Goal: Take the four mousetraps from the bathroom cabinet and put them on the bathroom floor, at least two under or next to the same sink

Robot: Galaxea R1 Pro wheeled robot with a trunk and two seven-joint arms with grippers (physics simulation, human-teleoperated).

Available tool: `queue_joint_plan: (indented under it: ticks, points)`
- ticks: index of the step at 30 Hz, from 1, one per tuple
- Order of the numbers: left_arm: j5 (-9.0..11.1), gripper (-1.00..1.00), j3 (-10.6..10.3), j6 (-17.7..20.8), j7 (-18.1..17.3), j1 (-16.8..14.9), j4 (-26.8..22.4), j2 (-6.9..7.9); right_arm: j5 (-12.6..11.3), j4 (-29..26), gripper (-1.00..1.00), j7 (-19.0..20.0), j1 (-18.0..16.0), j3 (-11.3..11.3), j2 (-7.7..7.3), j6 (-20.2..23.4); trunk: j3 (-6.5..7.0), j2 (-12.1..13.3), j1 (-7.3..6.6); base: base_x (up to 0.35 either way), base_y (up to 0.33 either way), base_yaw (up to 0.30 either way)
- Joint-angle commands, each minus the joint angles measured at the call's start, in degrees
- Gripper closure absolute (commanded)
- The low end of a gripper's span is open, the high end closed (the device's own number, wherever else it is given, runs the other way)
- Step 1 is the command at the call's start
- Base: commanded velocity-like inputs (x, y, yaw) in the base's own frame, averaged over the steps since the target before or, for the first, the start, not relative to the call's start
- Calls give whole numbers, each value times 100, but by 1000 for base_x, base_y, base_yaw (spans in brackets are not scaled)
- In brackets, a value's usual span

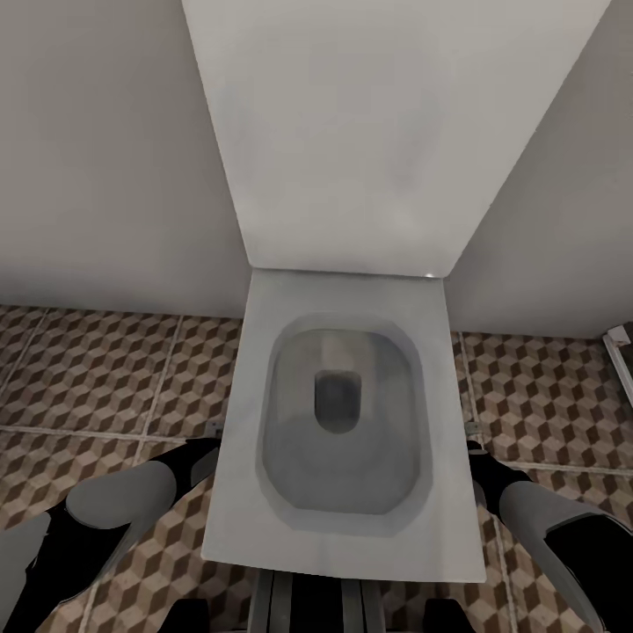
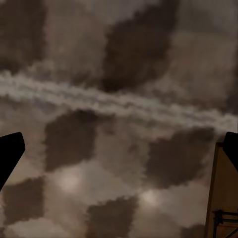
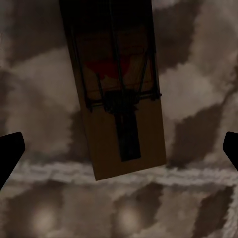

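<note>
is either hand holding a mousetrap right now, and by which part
Nothing is held. The right hand is open above a mousetrap lying on the bathroom floor. The left hand is open too, another mousetrap beside it.

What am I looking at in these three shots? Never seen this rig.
This is a simulated two-armed wheeled robot. The large picture comes from its head camera, looking down at a white toilet with its lid raised, on the cube-patterned bathroom floor. Its two arms flank the bowl. The other two pictures come from cameras near each hand, aimed close at the tiles. The left hand is open, with a mousetrap at the picture's edge. The right hand is open too, with another mousetrap lying on the floor between its fingers, ungripped.
</note>
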Motion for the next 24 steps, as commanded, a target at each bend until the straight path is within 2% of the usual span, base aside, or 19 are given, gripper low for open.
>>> queue_joint_plan:
  ticks: [1,15,24]
  points:
    - [0,-100,0,0,0,0,1,2,0,-1,-100,0,0,0,0,0,0,0,0,0,0,0]
    - [10,-100,0,0,0,0,32,16,0,-3,-100,0,0,0,-5,2,0,0,0,0,0,0]
    - [10,-100,0,0,0,0,47,17,0,2,-100,0,0,-2,-9,0,199,12,-23,0,0,0]
